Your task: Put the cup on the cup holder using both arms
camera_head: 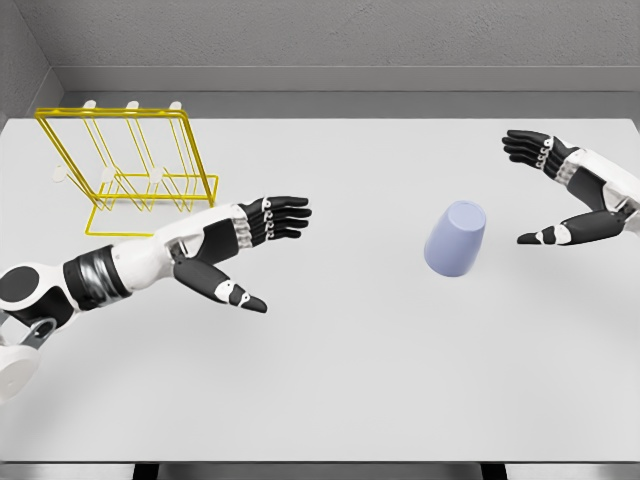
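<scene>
Left hand [240, 245] sits nearest, arm coming in over the bench's left edge low down, reaching toward mid-bench. Fingers [285, 215] are straight and spread, thumb splayed down toward the near edge; it holds nothing and touches nothing.

Right hand [570, 190] enters over the right edge, about mid-depth. It is wide open too: fingers [530, 148] fan out toward the far side, thumb points left at the cup, palm facing inward. A clear gap separates thumb tip and cup; no contact.

Cup [456, 238] is pale lavender, mouth down on the bench, right of centre, flat on its rim. It stands free, near the right hand and well apart from the left.

Holder [130, 165] is a yellow wire rack in the far-left corner area, upright on its base, with white-tipped pegs along the top rail and lower down. The left forearm passes just in front of its base; I can't tell if they touch. Cup and holder are well apart, with open bench between.

Bench [350, 380] is flat, light grey and matte. Open room runs across the near half right of the left arm and the centre strip between the hands. Near edge shows a dark gap below it.

Grey wall [350, 40] runs behind the far edge, with another grey wall closing off the left side.
</scene>
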